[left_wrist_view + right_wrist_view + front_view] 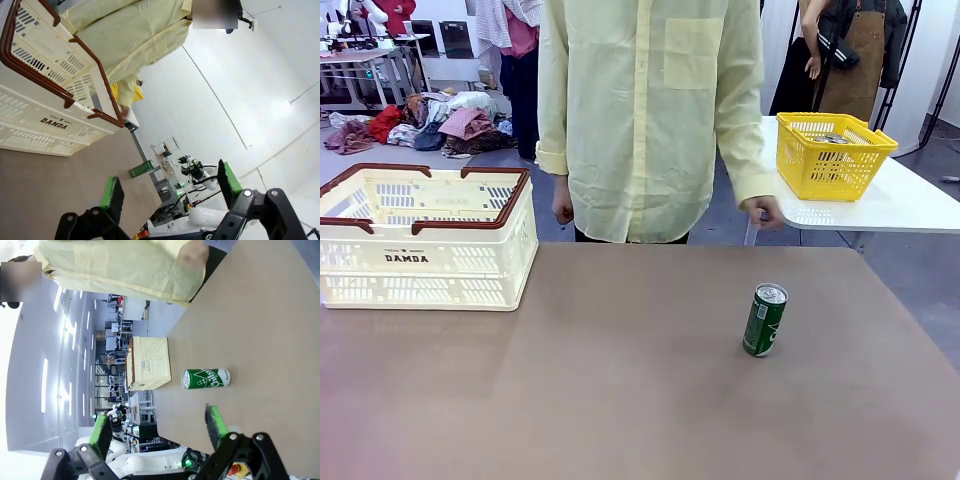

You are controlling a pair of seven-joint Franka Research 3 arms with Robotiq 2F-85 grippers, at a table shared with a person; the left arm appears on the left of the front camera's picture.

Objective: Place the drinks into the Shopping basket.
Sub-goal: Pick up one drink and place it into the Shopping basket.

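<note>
Can: one green drink can (765, 320) stands upright on the brown surface (620, 400), right of the middle and well apart from the Shopping basket (440, 275) at the far left.
Weight: probably light, a little heavier if full; I cannot tell whether it is.
Wall: thin metal that should take a gentle squeeze but is likely to dent under a hard one.
Skin: smooth print, probably slippery; tall and slim, so easily tipped.
Hold: across the round body near mid-height, below the silver top.
Left fingers (112, 192): spread apart, holding nothing.
Right fingers (215, 422): spread apart, holding nothing, with the can ahead of them and untouched.
</note>
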